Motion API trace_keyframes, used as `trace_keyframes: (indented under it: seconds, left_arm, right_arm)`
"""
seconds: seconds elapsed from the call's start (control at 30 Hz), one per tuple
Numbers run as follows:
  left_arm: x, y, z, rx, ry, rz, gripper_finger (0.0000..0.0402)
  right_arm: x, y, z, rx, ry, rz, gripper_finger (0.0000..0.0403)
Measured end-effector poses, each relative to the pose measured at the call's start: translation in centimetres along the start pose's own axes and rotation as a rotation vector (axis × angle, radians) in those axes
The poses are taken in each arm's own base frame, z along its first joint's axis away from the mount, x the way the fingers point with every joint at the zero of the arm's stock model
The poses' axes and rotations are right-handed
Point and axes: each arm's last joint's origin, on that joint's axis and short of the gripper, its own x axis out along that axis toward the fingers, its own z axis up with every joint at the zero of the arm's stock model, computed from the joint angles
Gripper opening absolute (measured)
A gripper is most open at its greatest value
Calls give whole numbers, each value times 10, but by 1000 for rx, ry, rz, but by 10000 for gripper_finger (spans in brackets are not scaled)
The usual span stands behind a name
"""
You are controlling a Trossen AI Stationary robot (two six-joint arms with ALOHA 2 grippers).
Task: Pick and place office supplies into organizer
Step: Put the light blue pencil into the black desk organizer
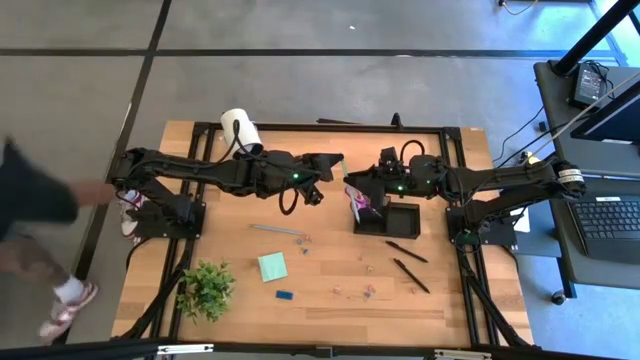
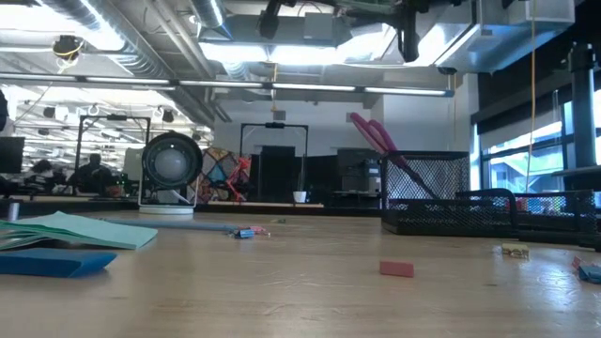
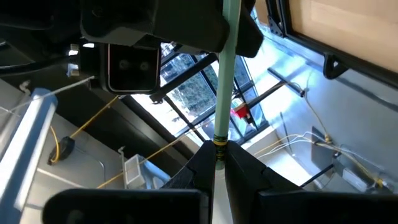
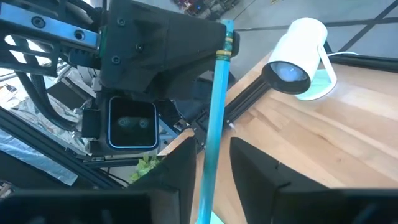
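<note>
I see a thin grey-green pen [image 3: 227, 74] held up in the air between the two arms, above the back of the table. The left gripper [image 3: 217, 163] pinches one end of it between its dark fingers. The right gripper [image 4: 210, 163] has its fingers on either side of the same pen with a narrow gap; I cannot tell whether they grip it. Just below, the black mesh desk organizer [image 1: 388, 213] sits on the wooden table [image 1: 330, 270] with purple-handled scissors [image 1: 356, 199] standing in it. Two black pens [image 1: 408, 264], a light green square notepad [image 1: 272, 266] and a tiny blue block [image 1: 285, 295] lie loose nearby.
</note>
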Motion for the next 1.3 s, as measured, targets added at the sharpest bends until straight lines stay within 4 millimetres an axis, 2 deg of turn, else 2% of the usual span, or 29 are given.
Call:
trace_keyframes:
  seconds: [0.27,0.5,0.7,0.8,0.97,1.3]
  left_arm:
    - [0,0,0,64,1,0,36]
    - [0,0,0,56,1,0,52]
    - [0,0,-1,10,25,-15,47]
    - [0,-1,-2,-24,63,-35,48]
    - [0,-1,-2,-158,87,-42,48]
    - [2,-5,-6,-406,102,-46,45]
  right_arm:
    - [0,0,0,-21,0,0,70]
    - [0,0,0,-52,0,0,8]
    - [0,0,0,-50,-1,-1,20]
    - [0,0,0,-51,1,-2,13]
    - [0,-1,-1,-56,9,-9,6]
    - [-3,0,1,-83,7,-7,27]
